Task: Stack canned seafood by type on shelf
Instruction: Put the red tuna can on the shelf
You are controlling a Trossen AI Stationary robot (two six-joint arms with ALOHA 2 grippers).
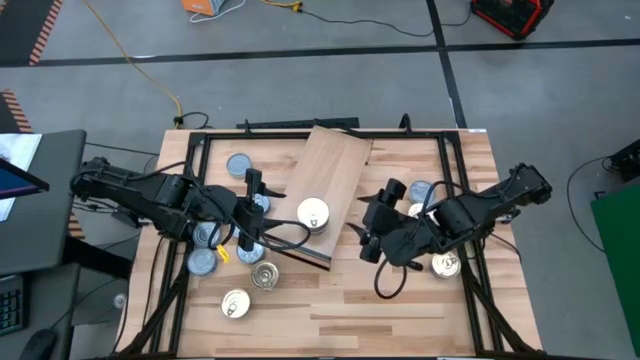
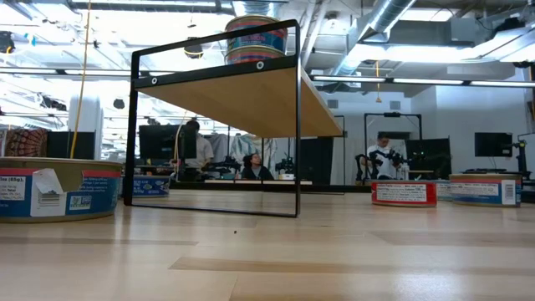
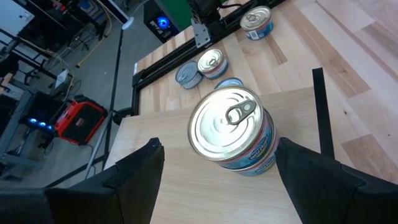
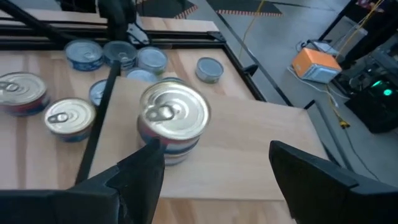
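Observation:
The shelf (image 1: 330, 170) is a light-wood board on a black frame, standing raised over the table (image 2: 251, 100). On its near part stands a pull-tab tin (image 1: 313, 213) (image 3: 233, 130) (image 4: 173, 121); in the low view it stands as tall as two tins (image 2: 255, 38). My left gripper (image 1: 255, 212) (image 3: 221, 149) hangs open to the tin's left, clear of it. My right gripper (image 1: 370, 222) (image 4: 214, 152) hangs open to its right, also clear. More canned seafood lies on the tabletop at the left (image 1: 203, 262) and right (image 1: 446, 264).
Several loose tins (image 1: 264, 275) lie under and around my left arm (image 1: 239, 164) (image 1: 235, 304). Others (image 1: 421, 191) lie by my right arm. The shelf's black frame post (image 3: 323, 112) stands near the tin. Bare slatted table lies along the near edge (image 1: 340, 320).

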